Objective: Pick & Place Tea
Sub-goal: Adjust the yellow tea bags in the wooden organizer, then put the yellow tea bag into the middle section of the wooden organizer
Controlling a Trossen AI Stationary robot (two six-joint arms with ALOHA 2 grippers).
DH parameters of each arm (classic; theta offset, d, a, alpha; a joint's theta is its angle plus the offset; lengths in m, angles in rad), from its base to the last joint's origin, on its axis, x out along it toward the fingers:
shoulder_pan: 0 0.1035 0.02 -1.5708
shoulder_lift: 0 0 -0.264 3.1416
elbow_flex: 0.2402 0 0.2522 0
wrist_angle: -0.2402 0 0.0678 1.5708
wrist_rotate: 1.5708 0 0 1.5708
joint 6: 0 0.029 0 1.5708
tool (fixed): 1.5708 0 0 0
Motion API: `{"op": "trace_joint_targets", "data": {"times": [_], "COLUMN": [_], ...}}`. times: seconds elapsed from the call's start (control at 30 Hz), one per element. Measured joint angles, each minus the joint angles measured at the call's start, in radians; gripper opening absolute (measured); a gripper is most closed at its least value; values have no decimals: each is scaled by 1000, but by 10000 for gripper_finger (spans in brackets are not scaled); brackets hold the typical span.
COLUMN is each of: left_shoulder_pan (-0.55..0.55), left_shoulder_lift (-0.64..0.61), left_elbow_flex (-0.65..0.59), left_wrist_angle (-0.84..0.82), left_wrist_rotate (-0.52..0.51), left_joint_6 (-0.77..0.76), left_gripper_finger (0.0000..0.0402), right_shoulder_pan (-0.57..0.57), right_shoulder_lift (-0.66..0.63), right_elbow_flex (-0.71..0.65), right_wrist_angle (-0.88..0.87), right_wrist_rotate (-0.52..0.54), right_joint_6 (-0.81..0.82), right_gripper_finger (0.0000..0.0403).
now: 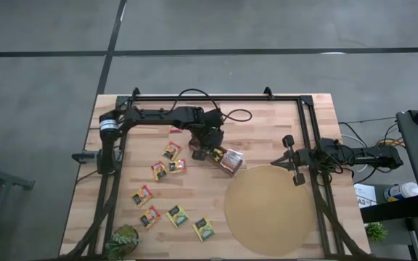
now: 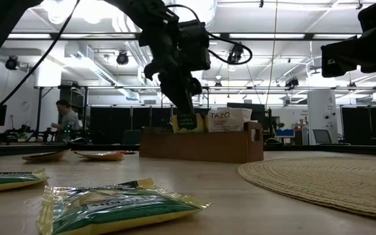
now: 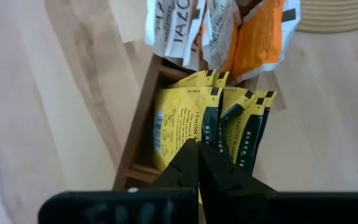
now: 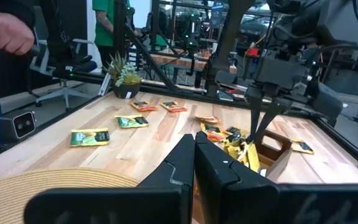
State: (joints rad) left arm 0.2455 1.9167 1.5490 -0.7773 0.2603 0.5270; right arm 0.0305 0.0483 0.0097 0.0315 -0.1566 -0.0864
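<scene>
My left pincer is clenched on a yellow sachet over the wooden box; if it catches the neighbour sachets, they can tip out.

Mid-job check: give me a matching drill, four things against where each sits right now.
Things:
1. left gripper
2. right gripper
3. brown box
4. potted plant

Places:
A. table's near-left corner
B. over the round mat's far edge
C. just off the mat's far-left rim
D. down at the box, on a yellow sachet

Pairs: 1-D, 2-B, 3-C, 4-A
</scene>
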Motion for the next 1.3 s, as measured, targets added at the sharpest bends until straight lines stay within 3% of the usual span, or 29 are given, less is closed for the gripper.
{"op": "trace_joint_targets", "data": {"times": [0.37, 0.63, 0.97, 1.3], "left_shoulder_pan": [-3, -56, -210, -367], "left_shoulder_lift": [-19, -88, -149, -137], "left_elbow_flex": [9, 4, 2, -17], "left_wrist_angle": [-2, -45, -152, -263], "left_wrist_rotate": [-32, -140, -200, -244], "left_joint_6": [-7, -61, -460, -877], "left_gripper_finger": [0, 0, 8, 137], "right_shoulder_pan": [0, 0, 0, 0], "right_shoulder_lift": [0, 0, 0, 0], "right_elbow_flex": [0, 0, 0, 0], "right_wrist_angle": [0, 0, 0, 0], "right_wrist_rotate": [0, 0, 0, 0], "right_joint_6": [0, 0, 0, 0], "right_gripper_finger": [8, 8, 8, 8]}}
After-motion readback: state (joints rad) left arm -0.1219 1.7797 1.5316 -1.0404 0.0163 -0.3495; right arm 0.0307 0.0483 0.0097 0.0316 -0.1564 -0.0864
